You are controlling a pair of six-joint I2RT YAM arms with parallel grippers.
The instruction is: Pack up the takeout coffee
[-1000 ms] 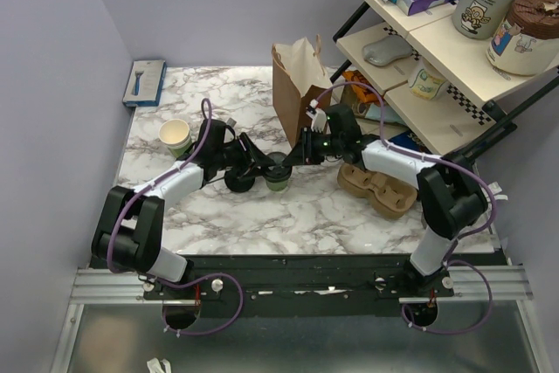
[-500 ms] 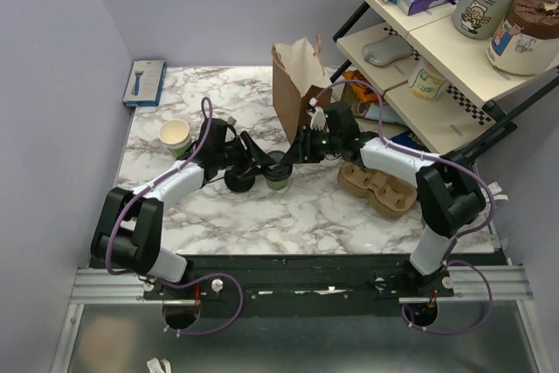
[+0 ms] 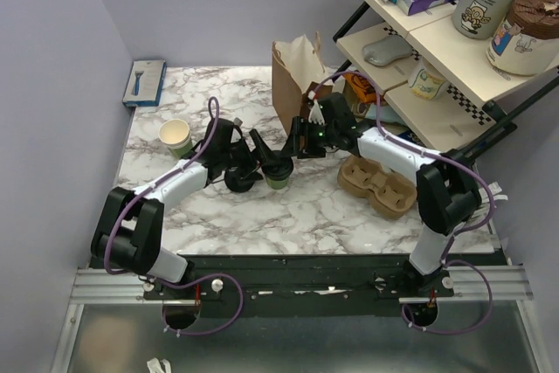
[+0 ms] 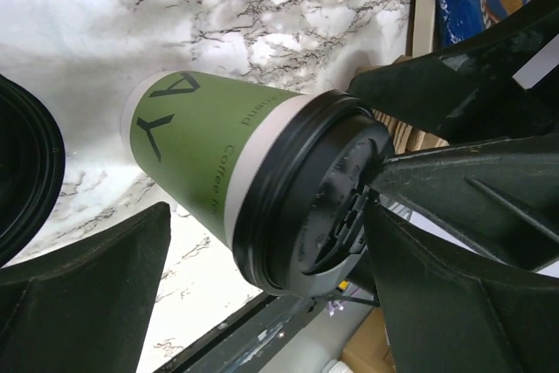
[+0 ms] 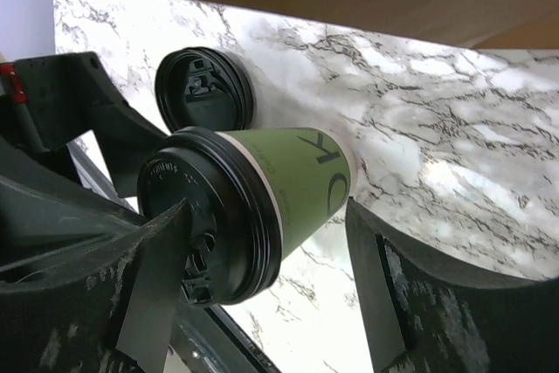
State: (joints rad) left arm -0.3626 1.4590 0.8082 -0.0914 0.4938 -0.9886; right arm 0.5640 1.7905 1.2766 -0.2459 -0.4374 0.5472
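The takeout coffee (image 3: 279, 174), a dark-green paper cup with a black lid (image 4: 307, 207), stands upright on the marble table (image 3: 288, 216) in front of the brown paper bag (image 3: 295, 85). My left gripper (image 3: 266, 156) is open at its left side. In the left wrist view the left gripper (image 4: 271, 303) straddles the cup (image 4: 210, 141) with gaps on both sides. From the right my right gripper (image 3: 295, 144) stands open, raised a little above the lid. Seen from the right wrist, the right gripper (image 5: 262, 294) has the cup (image 5: 297, 176) between spread fingers (image 5: 393, 303).
A loose black lid (image 3: 240, 181) lies just left of the cup, also in the right wrist view as the lid (image 5: 205, 93). A lidless green cup (image 3: 175, 135) stands far left. The pulp cup tray (image 3: 377, 188) lies to the right, beside the shelf rack (image 3: 437, 50).
Both grippers have opened wide around the lidded cup. The right gripper has lifted and drawn back toward the bag. The cup stays standing on the table.
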